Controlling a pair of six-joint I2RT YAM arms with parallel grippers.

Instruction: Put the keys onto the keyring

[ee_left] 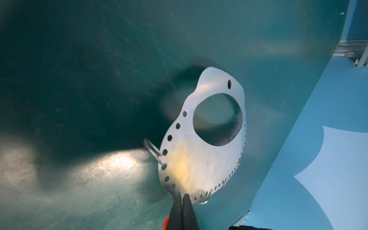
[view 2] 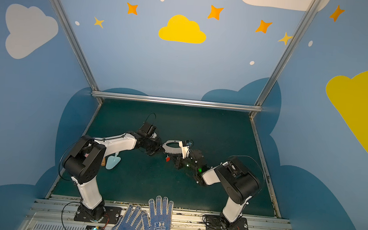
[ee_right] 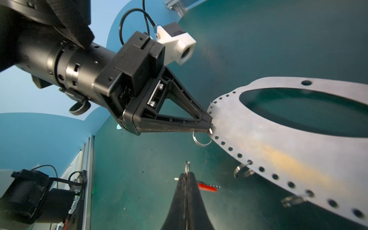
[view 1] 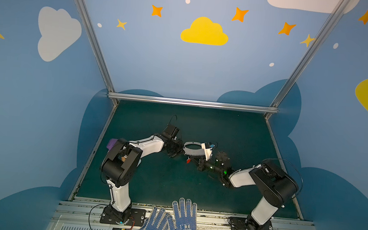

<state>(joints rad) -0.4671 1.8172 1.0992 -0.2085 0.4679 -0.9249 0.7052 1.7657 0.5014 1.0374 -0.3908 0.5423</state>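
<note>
The left end effector [ee_right: 210,123] is clamped shut on the rim of the keyring [view 1: 194,154], holding the grey plate in the air over the middle of the green desk [view 1: 149,185]. It is well inside the metal-framed edges, with open surface toward the back rail and the front. The right end effector [ee_right: 186,175] has its fingers pinched together on the keys [ee_right: 207,187]: a thin wire loop pokes from the tips and the red tag sits just beside them, near the plate's holed rim. The silver key is mostly hidden behind the fingers. A split ring [ee_left: 153,148] hangs from the rim. Blue-dotted work gloves [view 1: 182,222] lie at the front edge, and the left arm partly covers a pale toy shovel [view 2: 113,161].
</note>
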